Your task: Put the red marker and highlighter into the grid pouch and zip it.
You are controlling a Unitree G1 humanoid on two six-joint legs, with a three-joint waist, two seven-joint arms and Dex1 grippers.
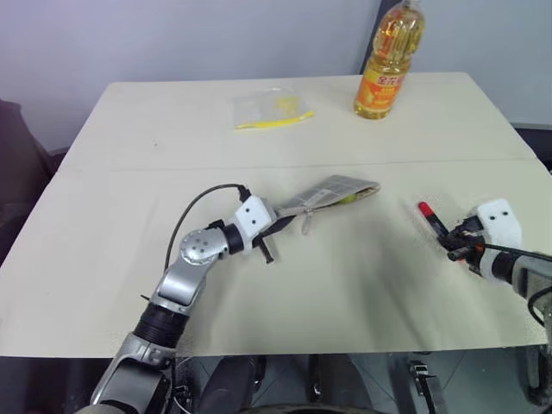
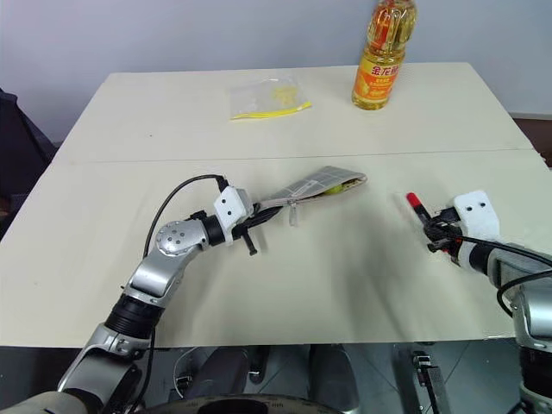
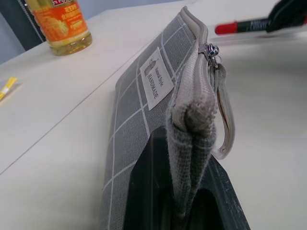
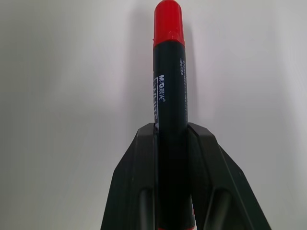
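The stiff, light red marker (image 4: 169, 96) is clamped mid-barrel by the right claw (image 1: 455, 244); the limp grid pouch (image 3: 158, 110) is pinched by the left claw (image 1: 276, 231) at its end

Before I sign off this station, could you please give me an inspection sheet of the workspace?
Surface: pale table, seam across it.
Job's things: pouch raised off the table at one end, mouth open, yellow highlighter showing inside; marker red cap forward.
Clutter: oil bottle upright at the far edge; clear bag with yellow contents, lying flat.
Grippers: left gripper shut on the pouch's end; right gripper shut on the marker's barrel.
Cables: black cable looping over the left wrist.
Surroundings: pale wall behind.
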